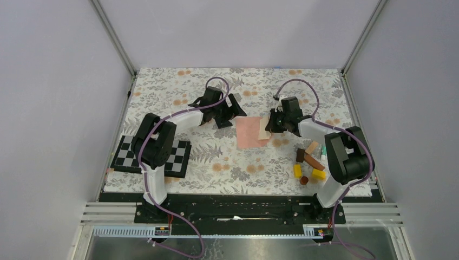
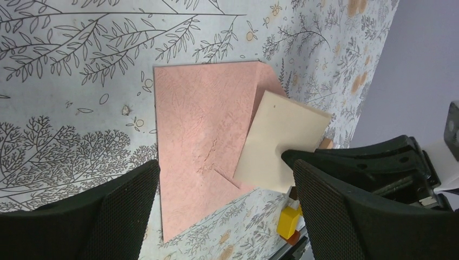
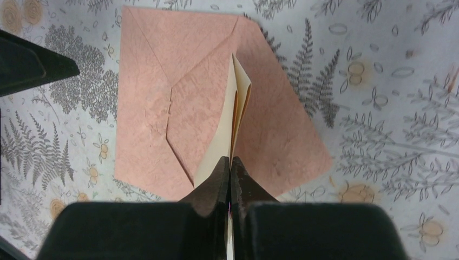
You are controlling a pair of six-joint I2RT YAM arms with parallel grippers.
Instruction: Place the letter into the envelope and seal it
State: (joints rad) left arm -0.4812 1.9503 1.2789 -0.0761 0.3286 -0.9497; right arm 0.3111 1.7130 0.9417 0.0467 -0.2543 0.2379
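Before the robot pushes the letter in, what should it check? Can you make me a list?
1. Letter gripped: ok. The right gripper is shut on the cream letter.
2. Envelope lying flat: ok. The pink envelope is flat under the letter.
3. Letter's edge inside the pocket: cannot tell.
4. Envelope held steady: not ok. The left gripper is open and holds nothing.
5. Toy blocks out of the way: ok. They lie apart from the envelope.
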